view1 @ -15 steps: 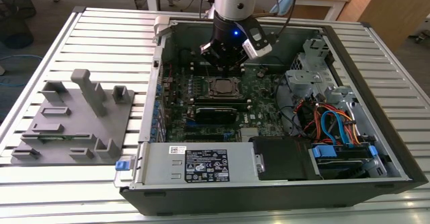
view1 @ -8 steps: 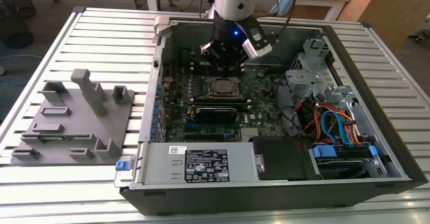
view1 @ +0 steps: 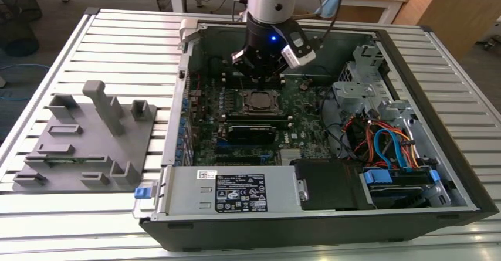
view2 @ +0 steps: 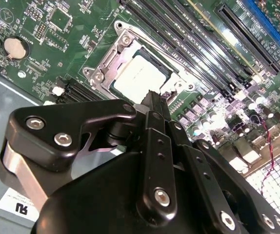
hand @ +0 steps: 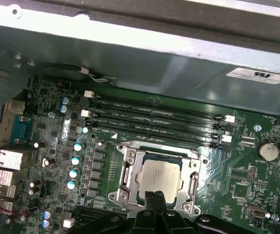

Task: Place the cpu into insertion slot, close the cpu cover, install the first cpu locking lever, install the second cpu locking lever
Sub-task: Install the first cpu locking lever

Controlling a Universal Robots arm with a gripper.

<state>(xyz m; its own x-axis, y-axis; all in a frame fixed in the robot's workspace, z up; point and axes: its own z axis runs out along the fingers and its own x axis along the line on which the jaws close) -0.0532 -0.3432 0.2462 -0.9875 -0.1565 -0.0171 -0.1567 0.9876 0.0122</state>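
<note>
Exterior view: the gripper (view1: 262, 84) hangs upright inside the open case (view1: 438, 173), its tips low over the green board (view1: 205, 126). The cpu (view1: 262, 102) lies just beneath them, a little toward the camera. A grey fixture (view1: 86, 149) sits well off to the exterior view's left of the gripper on the slatted table (view1: 117, 38). A bundle of blue and orange cables (view1: 385, 145) lies inside the case to the exterior view's right of it.

In the second wrist view the gripper (view2: 153, 97) is clenched, with its two slim black fingertips pressed together and nothing between them. The tips reach the near edge of the cpu (view2: 139, 75); whether they touch it I cannot tell. The cover (view2: 106, 61) lies flat around the chip. The long black memory slots (view2: 189, 39) run past the far side of it, away from the gripper. A coin battery (view2: 14, 47) sits well off to one side.

In the first wrist view the gripper (hand: 154, 196) points at the cpu (hand: 160, 174), which is seated in the slot (hand: 114, 196) with its dull silver top up. The cover (hand: 132, 168) frames it, down and level. Beyond the slot from the tips lie the memory slots (hand: 154, 114), then the case wall (hand: 154, 63). A row of small capacitors (hand: 75, 160) stands to one side of the slot and the battery (hand: 268, 151) to the other.
</note>
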